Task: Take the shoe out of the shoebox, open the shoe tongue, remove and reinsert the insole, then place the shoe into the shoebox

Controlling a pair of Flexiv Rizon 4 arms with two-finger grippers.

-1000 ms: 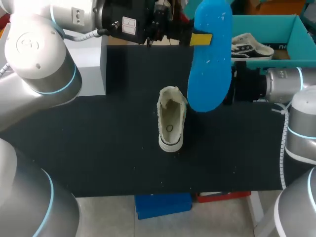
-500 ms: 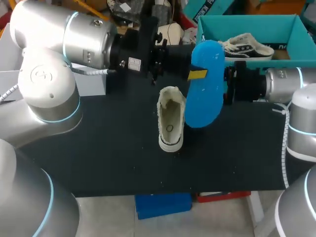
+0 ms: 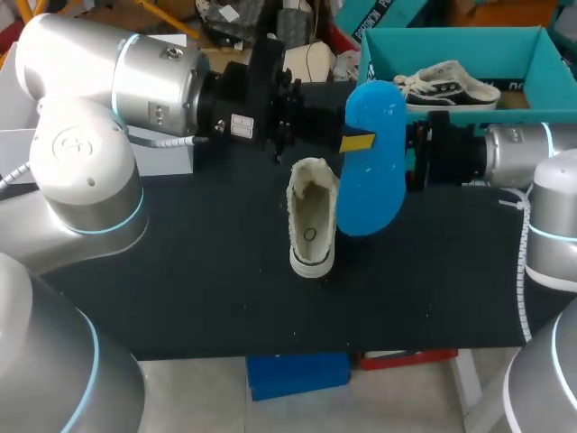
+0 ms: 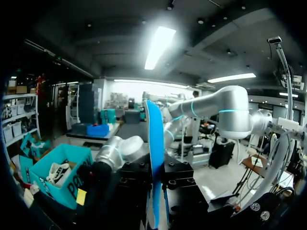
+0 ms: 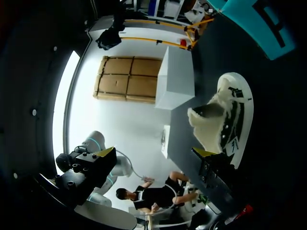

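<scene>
My left gripper [image 3: 360, 142] is shut on a blue insole [image 3: 371, 171], which hangs upright high above and to the right of a white shoe [image 3: 311, 216] lying on the black table. In the left wrist view the insole [image 4: 154, 143] stands edge-on between the dark fingers. My right gripper [image 5: 154, 152] is open, its yellow tips wide apart, and sits low over the table right of the insole, facing the shoe [image 5: 225, 120]. Its wrist [image 3: 451, 153] shows behind the insole in the head view. The teal shoebox [image 3: 541, 68] stands at the back right with a second shoe [image 3: 446, 81] inside.
A pale box [image 3: 171, 153] stands at the table's back left, partly behind my left arm. The table's front edge [image 3: 297, 347] runs below the shoe. The shoebox [image 4: 72, 160] also shows beside my right arm in the left wrist view.
My left arm has brought the insole down a little, still high above the table and to the right of the shoe, and is still moving slowly. The right arm and the shoe have not moved.
</scene>
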